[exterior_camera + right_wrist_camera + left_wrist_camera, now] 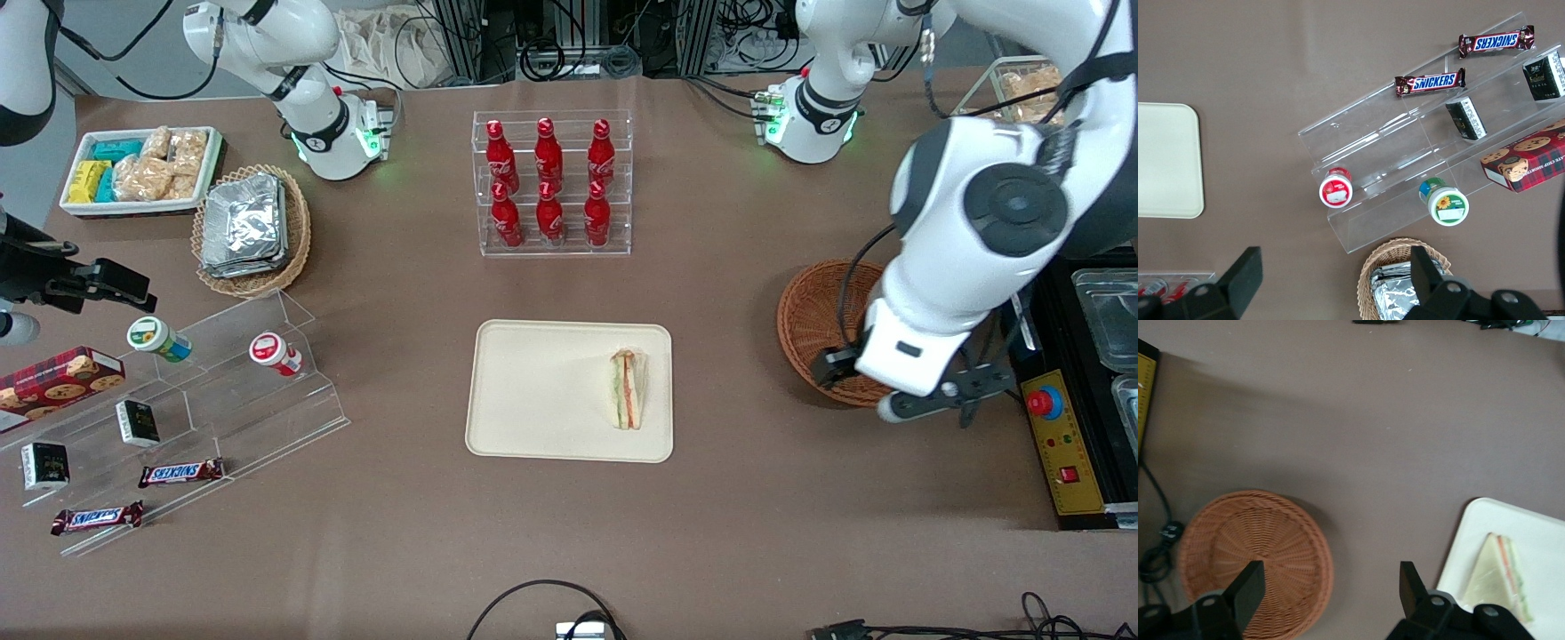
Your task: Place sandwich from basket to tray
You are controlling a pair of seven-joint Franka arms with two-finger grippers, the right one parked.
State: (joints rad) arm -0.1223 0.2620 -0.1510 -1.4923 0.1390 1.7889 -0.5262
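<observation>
The sandwich (628, 389) lies on the cream tray (533, 391), close to the tray's edge on the working arm's side, about midway along that edge and just inside the rim. The reddish-brown wicker basket (813, 324) sits empty on the brown table (756, 498), well apart from the tray toward the working arm's end. So the placing looks done; what remains, as I judge it, is only for the arm to clear away and settle.

The left gripper (1328, 583) hangs above the table at the basket's tray-side edge, one finger over the basket, the other over bare cloth; its jaws stand wide apart and hold nothing. No further grasp seems called for, and the next move needs only height enough to miss the basket rim.

The sandwich is a small triangular wedge of pale bread, standing on edge, with orange-red and green filling showing along its cut edge.
</observation>
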